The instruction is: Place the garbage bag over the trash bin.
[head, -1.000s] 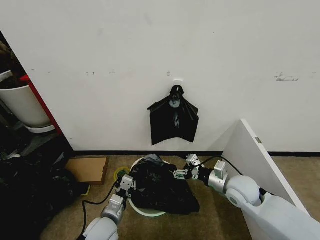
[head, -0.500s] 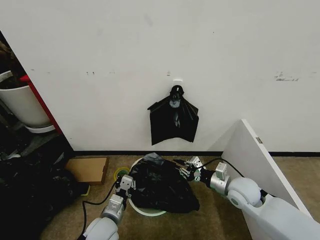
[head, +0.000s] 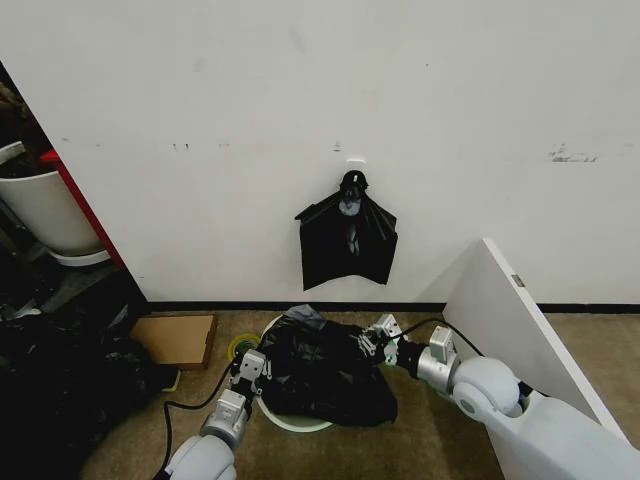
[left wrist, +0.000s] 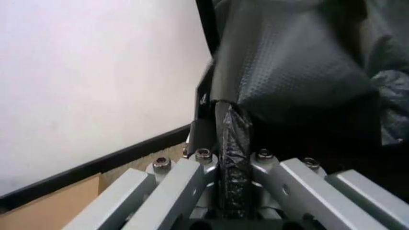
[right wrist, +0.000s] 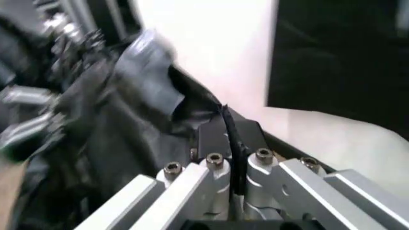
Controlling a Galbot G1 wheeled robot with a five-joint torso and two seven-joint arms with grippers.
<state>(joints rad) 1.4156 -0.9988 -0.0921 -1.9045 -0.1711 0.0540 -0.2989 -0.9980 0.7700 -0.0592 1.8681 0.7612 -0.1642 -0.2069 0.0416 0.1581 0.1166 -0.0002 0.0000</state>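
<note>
The black glossy garbage bag lies crumpled over the cream-white trash bin, whose rim peeks out at the back and front. My left gripper is at the bin's left side, shut on a twisted strand of the bag. My right gripper is at the bin's right side, shut on a thin edge of the bag. The bag is stretched between the two grippers and hides most of the bin.
A flat bunch of black bags hangs from a wall hook above the bin. A white board leans at the right. Cardboard and a yellow-green roll lie left of the bin, beside dark bags and a white tub.
My right gripper was open and has now closed on the bag's edge. The left gripper has stayed put.
</note>
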